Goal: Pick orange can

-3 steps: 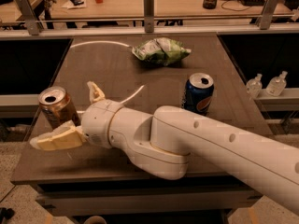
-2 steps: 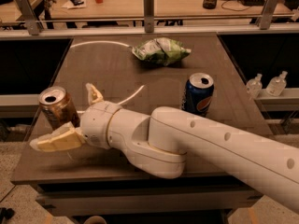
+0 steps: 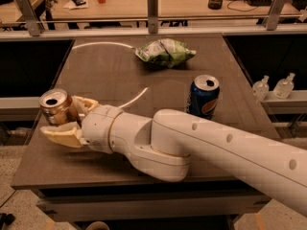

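The orange can, tan-gold with a silver opened top, stands upright near the table's left edge. My gripper reaches in from the right at the end of the thick white arm. Its two cream fingers sit on either side of the can: one finger is low in front of it, and the other is behind it on the right. Both are closing in on the can, which still rests on the table.
A blue Pepsi can stands upright right of centre. A green chip bag lies at the back of the dark table. A white cable curves across the far left. Two small bottles stand on a shelf to the right.
The fingers have drawn together around the orange can. The gripper has moved slightly toward it. The can stays in place.
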Available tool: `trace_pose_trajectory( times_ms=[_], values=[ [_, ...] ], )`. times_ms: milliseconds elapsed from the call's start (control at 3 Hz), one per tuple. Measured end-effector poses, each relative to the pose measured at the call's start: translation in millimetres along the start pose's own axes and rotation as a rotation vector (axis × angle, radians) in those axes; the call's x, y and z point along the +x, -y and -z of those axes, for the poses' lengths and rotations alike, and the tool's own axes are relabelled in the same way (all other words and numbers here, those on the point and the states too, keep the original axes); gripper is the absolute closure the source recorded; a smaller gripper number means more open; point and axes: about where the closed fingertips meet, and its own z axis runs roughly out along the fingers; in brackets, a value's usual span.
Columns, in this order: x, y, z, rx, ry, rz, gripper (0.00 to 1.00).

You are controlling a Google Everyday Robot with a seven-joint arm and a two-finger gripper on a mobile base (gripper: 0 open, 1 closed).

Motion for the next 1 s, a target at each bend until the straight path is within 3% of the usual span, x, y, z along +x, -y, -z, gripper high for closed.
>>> trace_pose_trajectory(
  times_ms=[333,667,1000],
  values=[
    [2.0,-2.6,2.9,-0.005,-0.004,-0.002,0.62],
    [-11.5,-3.0,9.2,-0.034,0.017,0.012,0.87],
    [-41.4,-2.5,24.3,-0.095,0.045,0.058,1.0]
  ],
)
